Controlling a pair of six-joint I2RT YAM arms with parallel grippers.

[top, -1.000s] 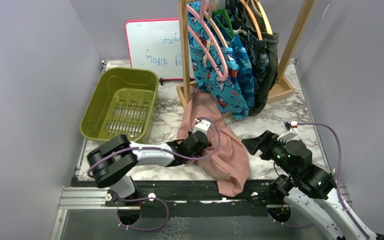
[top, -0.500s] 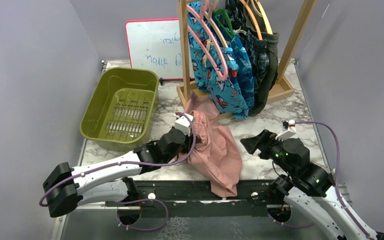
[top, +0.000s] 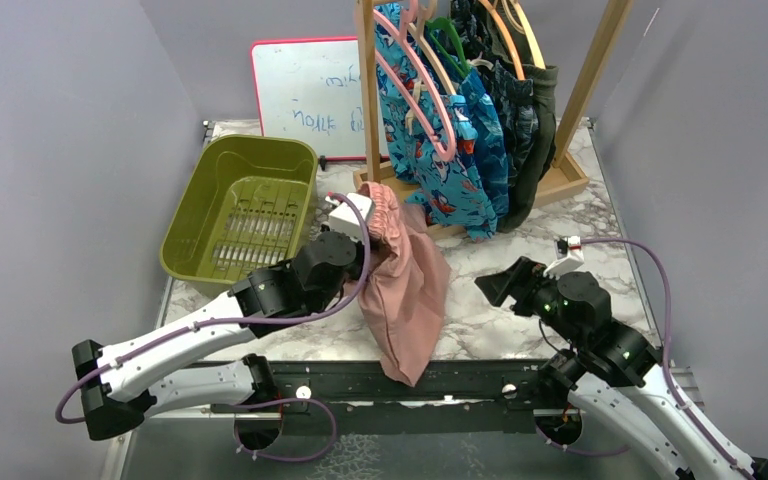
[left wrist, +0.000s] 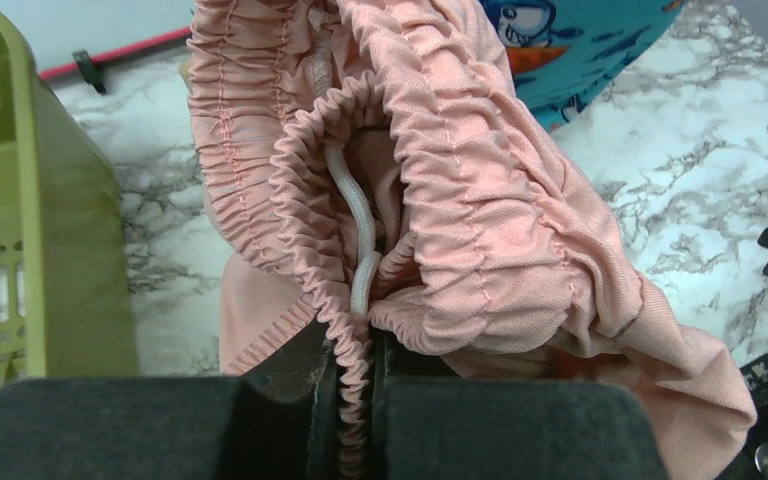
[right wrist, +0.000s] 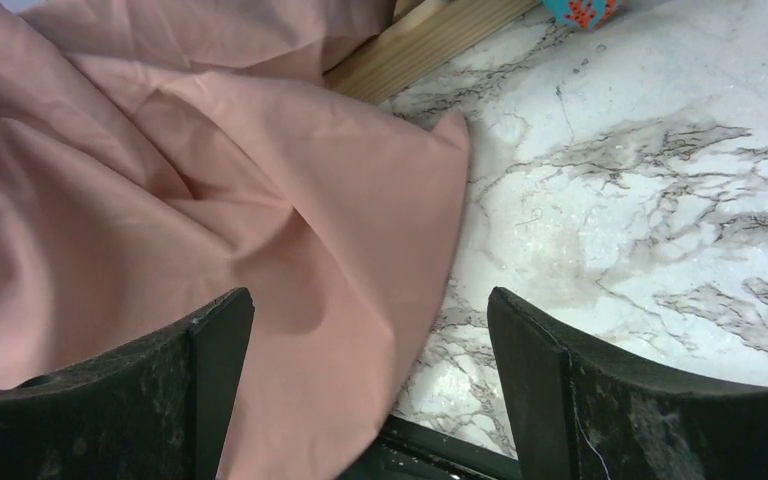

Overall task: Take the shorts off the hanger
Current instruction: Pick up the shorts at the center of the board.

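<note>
Shorts [top: 405,295] — pink — in left gripper [left wrist: 353,385]

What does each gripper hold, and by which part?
The left gripper pinches the dusty pink shorts by the gathered waistband. The right gripper is open and holds nothing.

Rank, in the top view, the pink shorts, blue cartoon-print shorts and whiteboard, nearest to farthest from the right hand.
1. Pink shorts, just left of the right hand.
2. Blue cartoon-print shorts, hanging behind.
3. Whiteboard, far back left.

The basket [top: 192,215] sits left of the rack [top: 366,100], the loose shorts [top: 410,290] before it.
</note>
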